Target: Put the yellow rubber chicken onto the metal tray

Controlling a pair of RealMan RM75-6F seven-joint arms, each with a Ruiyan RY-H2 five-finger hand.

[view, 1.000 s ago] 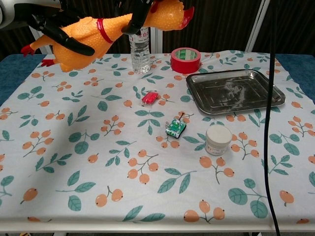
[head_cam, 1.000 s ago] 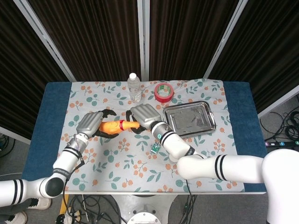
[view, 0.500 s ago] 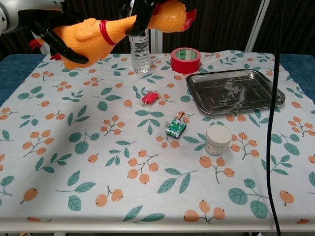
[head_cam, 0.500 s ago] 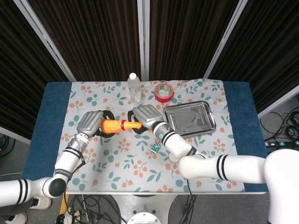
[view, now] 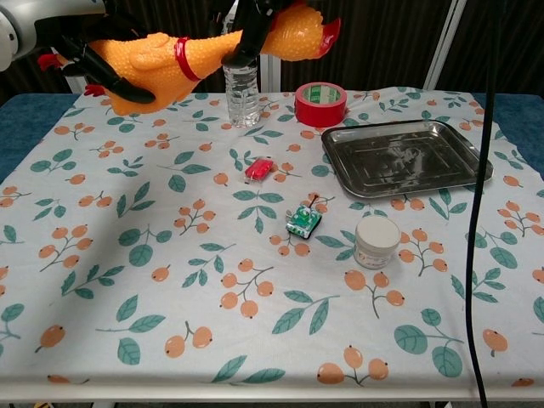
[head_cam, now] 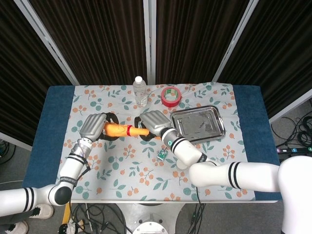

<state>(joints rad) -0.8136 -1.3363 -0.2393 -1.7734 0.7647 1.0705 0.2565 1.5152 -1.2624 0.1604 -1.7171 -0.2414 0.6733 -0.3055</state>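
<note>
Over the last second the left hand (head_cam: 93, 126) had closed around the body end of the yellow rubber chicken (head_cam: 122, 130), staying nearly in place. The chicken hung in the air above the cloth, roughly level, spanning both hands. In the chest view it sat high in frame and about where it was a second ago, its head past the water bottle (view: 242, 92). The right hand (head_cam: 155, 122) gripped the head end and had also stayed nearly in place. Judgement: a two-handed hold, nearly still, with the left hand tightening, and the transfer looked partly done, since the chicken was not yet over the tray.

Room for moving: the bottle stood just behind the held chicken and could be clipped if the path ran low. The red tape roll (view: 320, 104) sat near the tray's far left corner. The small red item (view: 258, 171), green item (view: 303, 221) and white jar (view: 376, 241) lay nearer the robot, below the path. The tray lay short of the table's right edge, its surface bare.
</note>
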